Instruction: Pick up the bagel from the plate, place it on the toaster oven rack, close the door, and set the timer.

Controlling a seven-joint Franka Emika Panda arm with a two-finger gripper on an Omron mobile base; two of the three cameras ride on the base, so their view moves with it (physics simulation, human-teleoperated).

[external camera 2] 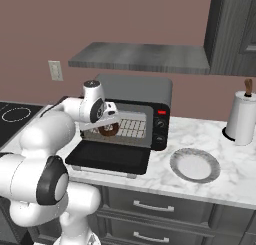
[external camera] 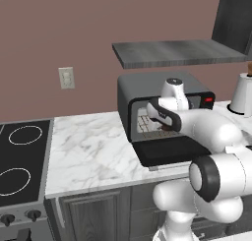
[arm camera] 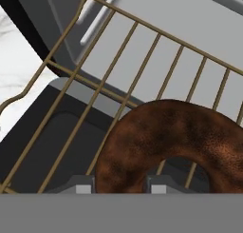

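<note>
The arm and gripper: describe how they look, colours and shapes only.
The arm is glossy white, built of fat rounded segments joined by dark grey-black bands at the joints. A white cylinder with a small dark cap tops the wrist. The gripper ends in two small grey block-shaped fingertips. No cables can be seen.

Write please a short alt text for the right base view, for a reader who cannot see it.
A white robot arm holds a brown bagel in its pincer inside the open toaster oven, over the rack. The door lies folded down; an empty plate sits on the marble counter to its right.
</note>
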